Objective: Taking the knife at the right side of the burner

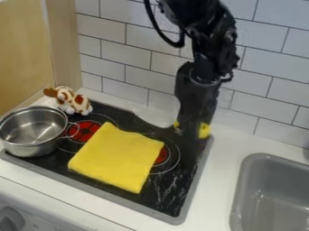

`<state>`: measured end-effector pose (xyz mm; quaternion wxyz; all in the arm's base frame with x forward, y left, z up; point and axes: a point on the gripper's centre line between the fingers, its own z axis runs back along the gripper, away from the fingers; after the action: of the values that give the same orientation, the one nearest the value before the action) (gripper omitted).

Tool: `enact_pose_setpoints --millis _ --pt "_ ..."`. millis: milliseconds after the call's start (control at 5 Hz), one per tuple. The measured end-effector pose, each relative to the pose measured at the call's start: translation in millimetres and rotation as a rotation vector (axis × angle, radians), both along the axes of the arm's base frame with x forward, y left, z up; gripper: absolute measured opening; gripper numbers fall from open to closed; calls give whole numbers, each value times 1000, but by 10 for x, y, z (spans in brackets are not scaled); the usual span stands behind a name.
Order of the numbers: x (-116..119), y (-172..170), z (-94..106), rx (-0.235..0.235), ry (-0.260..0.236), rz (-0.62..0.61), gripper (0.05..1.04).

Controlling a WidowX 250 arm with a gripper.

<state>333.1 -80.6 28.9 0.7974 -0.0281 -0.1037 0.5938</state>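
Hanging at the stove's [168,196] back right, my gripper [191,135], its grip unclear to me, partly hides the knife [156,117], blade pointing left along the back edge, yellow cloth [119,155] in front.

White rectangular tiles [265,96] with dark grout lines stand beside light wooden panelling [24,49].

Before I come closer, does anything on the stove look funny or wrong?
Yes: a yellow cloth lies partly over red burners, and a stuffed toy sits by the back-left corner of the stovetop; neither belongs near heat. Pale streaks mark its front right, maybe smears.
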Motion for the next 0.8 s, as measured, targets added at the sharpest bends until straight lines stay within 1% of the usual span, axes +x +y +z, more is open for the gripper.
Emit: enact_pose_setpoints --millis 200,400,600,800 --pt "-133 36 173 6 -28 -78 467" --pt "-326 64 233 17 -21 -177 467" --pt "-613 -75 225 49 -2 -367 467" --pt "-796 -163 201 68 23 -562 467"
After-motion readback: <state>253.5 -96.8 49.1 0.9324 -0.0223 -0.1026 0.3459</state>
